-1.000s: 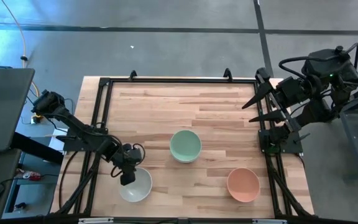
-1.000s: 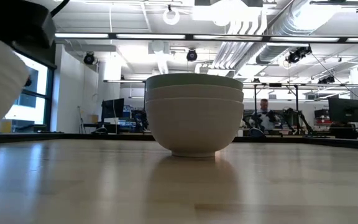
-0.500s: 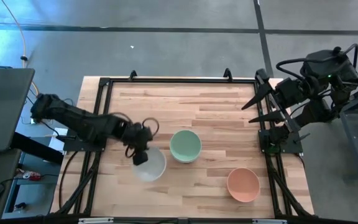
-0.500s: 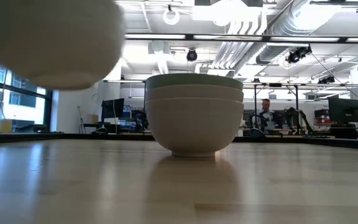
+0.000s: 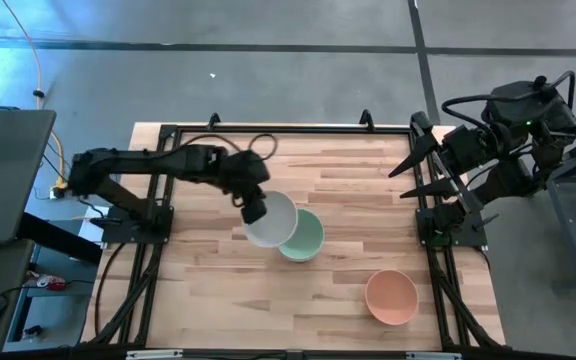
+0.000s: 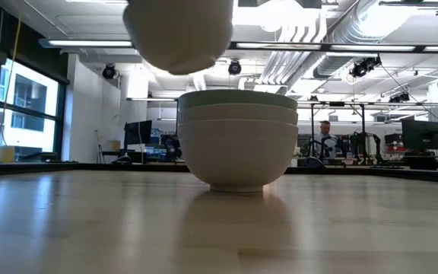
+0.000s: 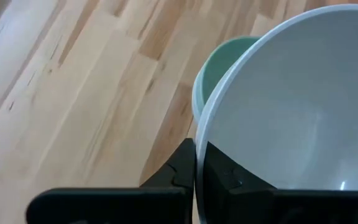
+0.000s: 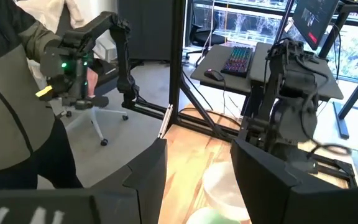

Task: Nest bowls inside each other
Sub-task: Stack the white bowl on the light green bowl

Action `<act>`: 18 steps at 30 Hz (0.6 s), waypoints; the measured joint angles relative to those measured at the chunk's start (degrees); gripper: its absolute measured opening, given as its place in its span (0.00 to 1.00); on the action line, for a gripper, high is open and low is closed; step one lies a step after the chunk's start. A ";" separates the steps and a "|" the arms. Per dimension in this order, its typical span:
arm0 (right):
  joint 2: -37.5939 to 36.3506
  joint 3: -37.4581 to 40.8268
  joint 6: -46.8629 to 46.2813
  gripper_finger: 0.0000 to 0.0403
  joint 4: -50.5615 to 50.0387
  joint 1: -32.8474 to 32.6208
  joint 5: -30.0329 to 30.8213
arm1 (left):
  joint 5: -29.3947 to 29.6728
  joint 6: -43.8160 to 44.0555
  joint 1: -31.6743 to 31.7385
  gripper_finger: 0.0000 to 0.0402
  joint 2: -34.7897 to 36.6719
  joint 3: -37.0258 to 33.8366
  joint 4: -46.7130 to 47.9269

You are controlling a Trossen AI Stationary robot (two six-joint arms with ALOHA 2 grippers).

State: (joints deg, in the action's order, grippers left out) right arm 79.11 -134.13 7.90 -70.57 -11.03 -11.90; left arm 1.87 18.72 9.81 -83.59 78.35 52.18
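While clamped on the white bowl, the left claw has carried it partly over the green bowl.

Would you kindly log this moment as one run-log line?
left gripper: shut on white bowl, held above green-topped stack | right gripper: open, at table's right edge | salmon bowl: on table

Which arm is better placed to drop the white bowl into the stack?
Left. The left gripper holds the white bowl by its rim, overlapping the green bowl; the right gripper waits at the table's edge.
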 joint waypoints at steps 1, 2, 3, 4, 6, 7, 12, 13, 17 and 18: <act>0.00 0.00 -0.02 0.43 -0.02 0.00 0.00 | -0.02 -1.08 -0.01 0.00 -1.86 1.89 0.89; 0.00 0.00 -0.11 0.43 -0.06 0.00 0.00 | -0.14 -1.97 -0.01 0.00 -3.77 3.80 1.23; 0.02 0.00 -0.13 0.43 -0.18 0.00 0.00 | -0.32 -3.03 -0.01 0.00 -5.58 5.74 1.61; 0.02 0.00 -0.24 0.43 -0.34 0.00 0.00 | -0.52 -4.06 -0.02 0.00 -7.31 7.50 2.33; 0.02 0.00 -0.33 0.43 -0.49 0.00 -0.02 | -1.43 -6.02 -0.03 0.00 -10.82 10.78 3.58; 0.02 0.00 -0.35 0.43 -0.64 0.00 0.00 | -1.81 -6.79 -0.03 0.00 -12.64 12.30 3.70; 0.02 0.00 -1.46 0.43 -1.29 0.00 -0.02 | -2.96 -10.04 -0.03 0.00 -19.30 16.90 4.88; 0.02 0.00 -1.46 0.43 -1.41 0.00 -0.02 | -2.96 -10.52 -0.05 0.00 -20.37 17.33 5.19; 0.02 0.00 -1.49 0.43 -2.22 0.00 -0.02 | -3.17 -10.99 -0.08 0.00 -23.85 18.29 5.04; 0.02 0.00 -1.49 0.43 -2.34 0.00 -0.02 | -3.20 -11.01 -0.08 0.00 -24.53 18.40 4.70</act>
State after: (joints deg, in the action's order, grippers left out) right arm 79.13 -134.13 6.42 -72.91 -11.03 -11.92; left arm -1.32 7.71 9.74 -108.12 96.75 56.88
